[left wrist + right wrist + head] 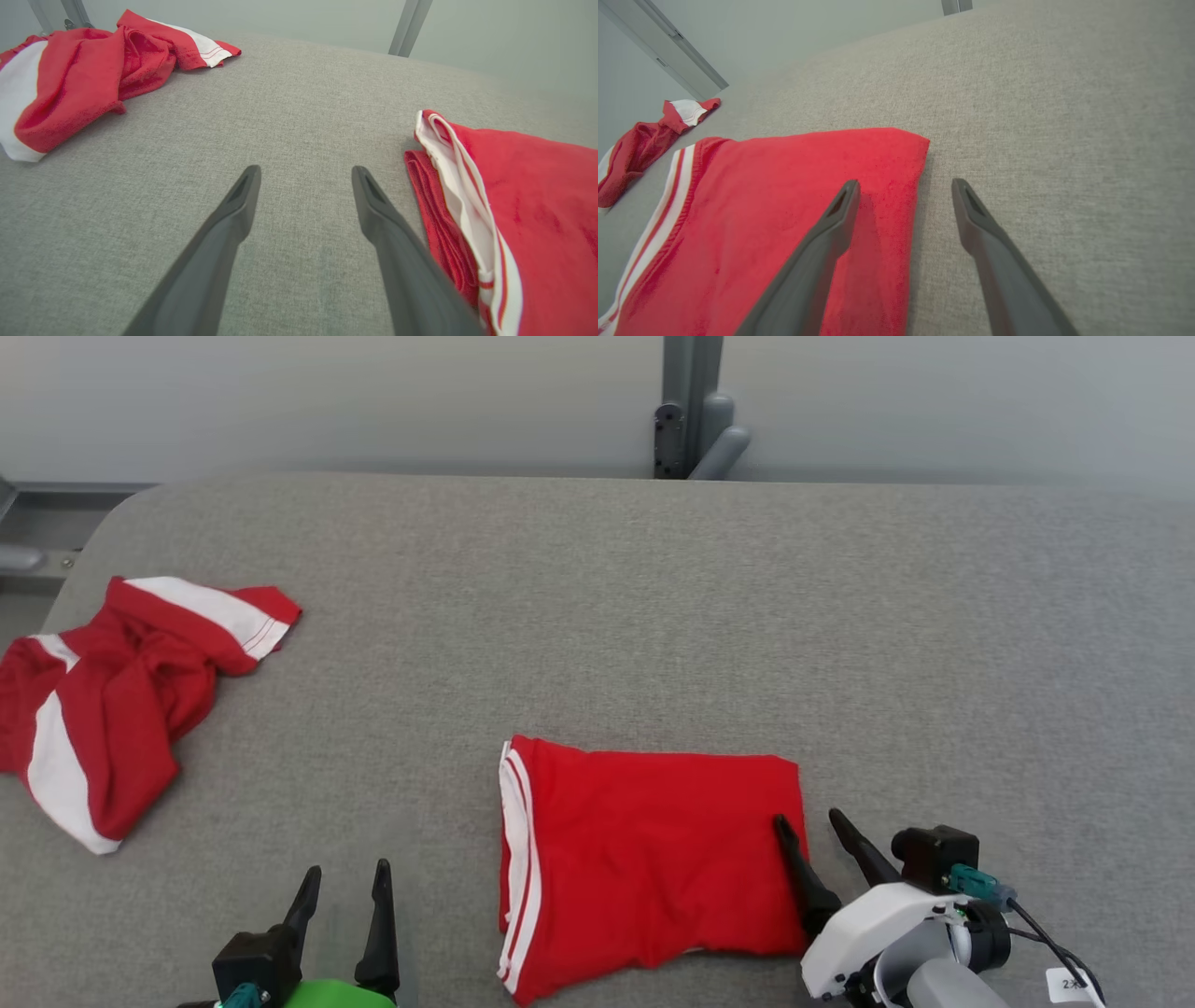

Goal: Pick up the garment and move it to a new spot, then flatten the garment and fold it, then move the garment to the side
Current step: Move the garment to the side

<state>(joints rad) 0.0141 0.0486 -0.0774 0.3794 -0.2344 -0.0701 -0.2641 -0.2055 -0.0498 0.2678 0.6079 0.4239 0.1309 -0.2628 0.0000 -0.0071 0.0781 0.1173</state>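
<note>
A folded red garment (649,863) with white stripes along its left edge lies flat near the table's front middle; it also shows as the folded garment (528,219) and the folded garment (784,219). My right gripper (805,819) is open, straddling the garment's right edge, one finger over the red cloth and the other over bare table, as the right gripper (903,186) shows. My left gripper (345,877) is open over bare table, left of the garment's striped edge, holding nothing; its left gripper (303,175) fingers stand apart.
A second red and white garment (112,695) lies crumpled at the table's left edge, seen also as the crumpled garment (88,70). The grey fabric table (653,616) stretches wide behind and to the right. A grey post (691,406) stands beyond the far edge.
</note>
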